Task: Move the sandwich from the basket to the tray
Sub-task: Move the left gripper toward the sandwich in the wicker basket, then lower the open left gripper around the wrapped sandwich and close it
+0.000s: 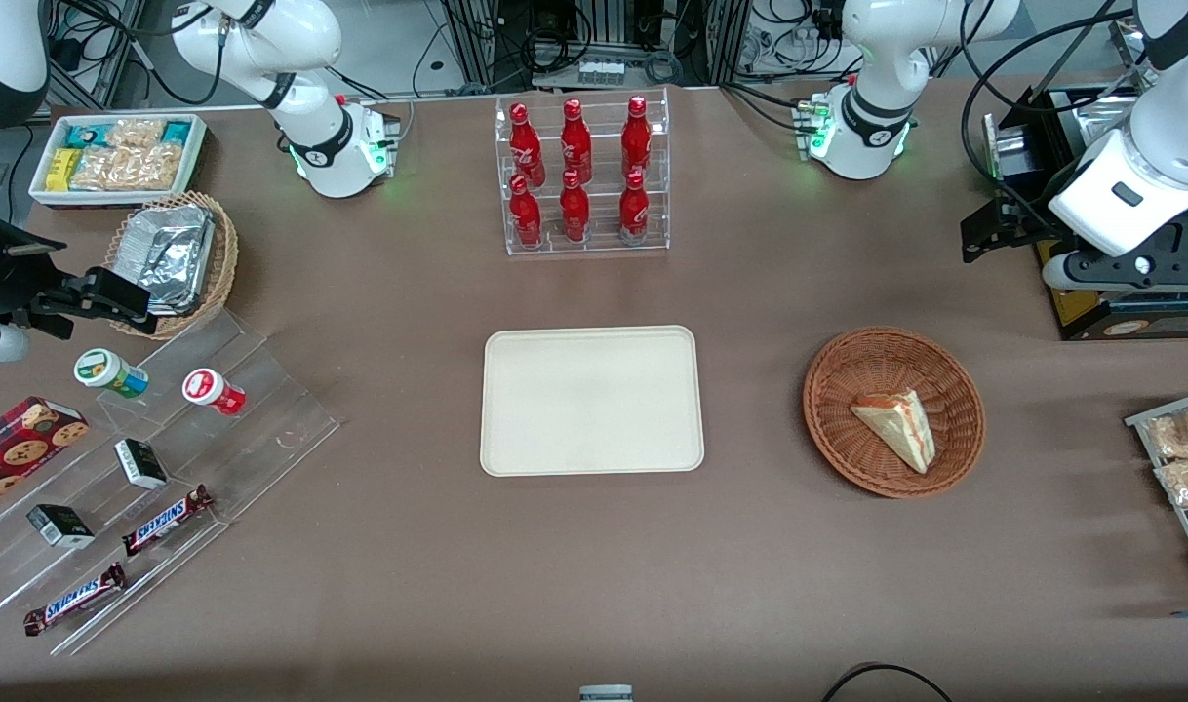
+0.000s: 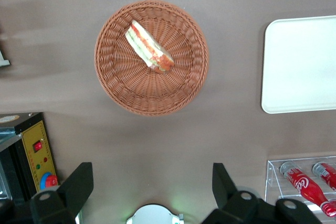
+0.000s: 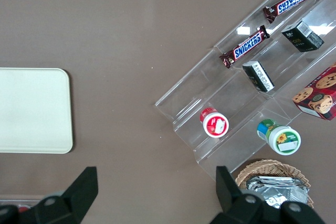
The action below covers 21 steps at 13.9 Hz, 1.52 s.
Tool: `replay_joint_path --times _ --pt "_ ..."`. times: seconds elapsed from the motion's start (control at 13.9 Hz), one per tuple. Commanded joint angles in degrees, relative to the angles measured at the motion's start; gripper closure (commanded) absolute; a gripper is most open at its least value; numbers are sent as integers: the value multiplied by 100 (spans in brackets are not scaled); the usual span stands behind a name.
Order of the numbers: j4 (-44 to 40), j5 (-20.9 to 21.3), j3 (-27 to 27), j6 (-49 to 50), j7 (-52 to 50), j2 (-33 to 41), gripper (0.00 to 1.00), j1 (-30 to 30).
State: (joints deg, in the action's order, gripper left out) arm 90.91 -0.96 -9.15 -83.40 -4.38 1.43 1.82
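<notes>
1. On the brown table (image 1: pixel 409 546), toward the working arm's end: round, shallow, reddish-brown woven wicker basket (image 1: pixel 848 375), holding a small triangular wedge of pale bread sandwich (image 1: pixel 896 426) with red-orange and green filling along its cut edge.
2. Lying on the weave near the basket's middle, sandwich tip aimed at roughly five o'clock in the front view.
3. At about nine o'clock from the basket, well apart: flat cream-coloured rectangular tray (image 1: pixel 592 401) with rounded corners and low rim, nothing on it.
4. At twelve o'clock from the tray, farther from the front camera: clear tiered rack of red bottles (image 1: pixel 580 174).
5. Raised above the table near its working-arm edge, farther from the front camera than the basket: black two-finger end effector (image 2: pixel 151 184), fingers (image 2: pixel 79 184) spread wide, gripping nothing, clear of basket and sandwich.
</notes>
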Motion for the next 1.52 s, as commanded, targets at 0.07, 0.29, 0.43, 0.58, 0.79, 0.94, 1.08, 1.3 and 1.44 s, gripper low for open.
replay_joint_path --times 0.07,0.29,0.43,0.58,0.79,0.94,1.08,1.3,1.44 --pt "-284 262 36 87 166 -178 0 11" --pt "-258 368 97 34 79 -555 0 11" --pt "-258 587 133 -210 17 -923 0 20" --pt "-101 641 159 -667 -473 -1249 0 29" --pt "593 589 265 -1659 -1551 -1330 0 55" --pt "1172 518 265 -2537 -2816 -1365 0 47" --pt "2014 526 256 -3722 -3785 -1313 0 3" --pt "3000 535 265 -4955 -4017 -1216 0 3" --pt "3362 527 256 -5579 -4096 -1268 0 3"
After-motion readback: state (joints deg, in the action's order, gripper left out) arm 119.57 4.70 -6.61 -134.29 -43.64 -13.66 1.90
